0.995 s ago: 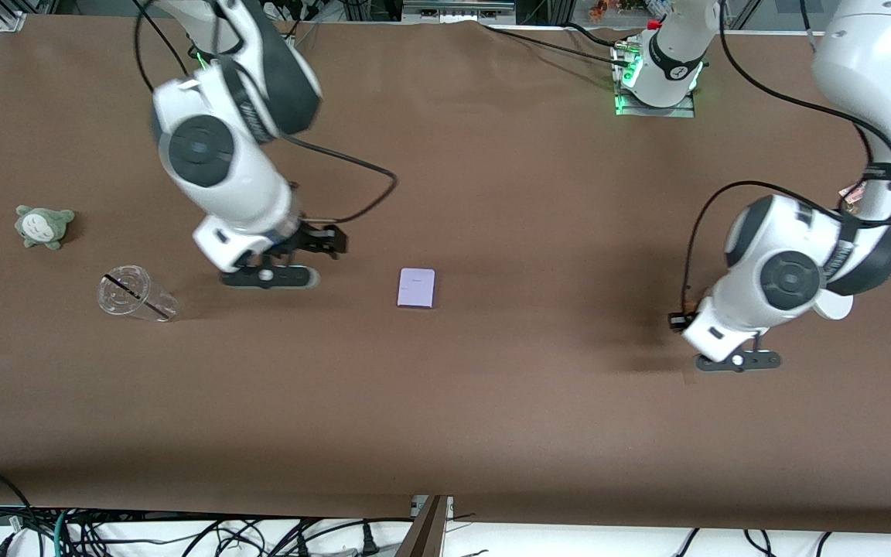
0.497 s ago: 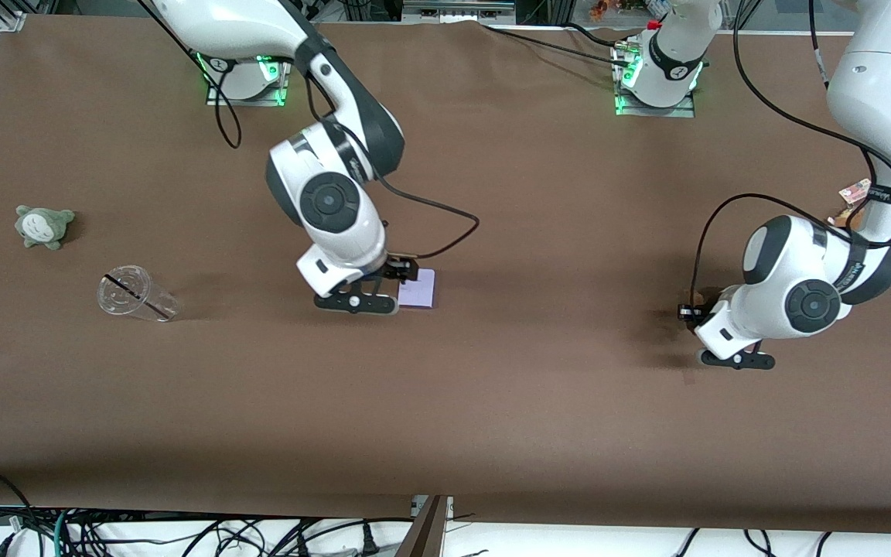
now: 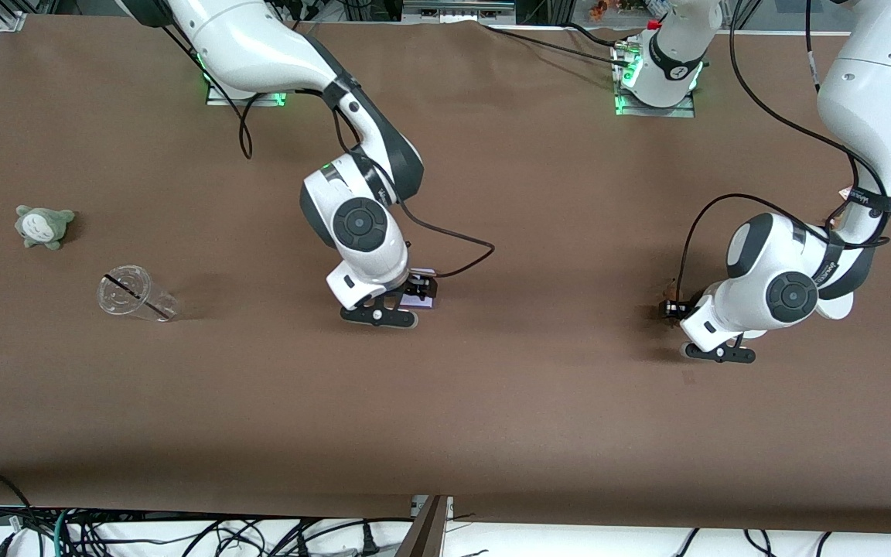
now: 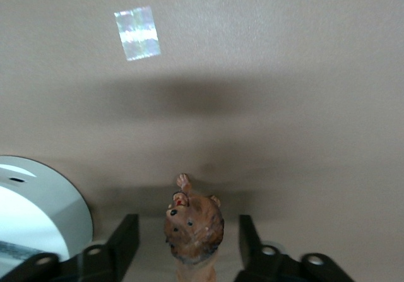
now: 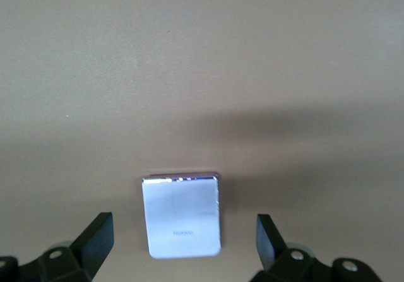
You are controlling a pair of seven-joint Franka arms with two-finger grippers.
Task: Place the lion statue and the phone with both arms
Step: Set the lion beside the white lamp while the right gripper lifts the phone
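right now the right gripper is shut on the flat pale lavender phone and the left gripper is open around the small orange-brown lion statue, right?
Not quite: the right wrist view shows the right gripper open, its fingers apart on either side of the flat pale lavender phone lying on the table. The left gripper is indeed open around the small orange-brown lion statue.

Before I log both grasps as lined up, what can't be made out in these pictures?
- Small orange-brown lion figurine: rear cut off by left wrist view's edge; front view hides it under the left arm.
- Flat pale lavender phone: mostly covered by the right claw in front view.
- Left claw fingertips: contact unclear.
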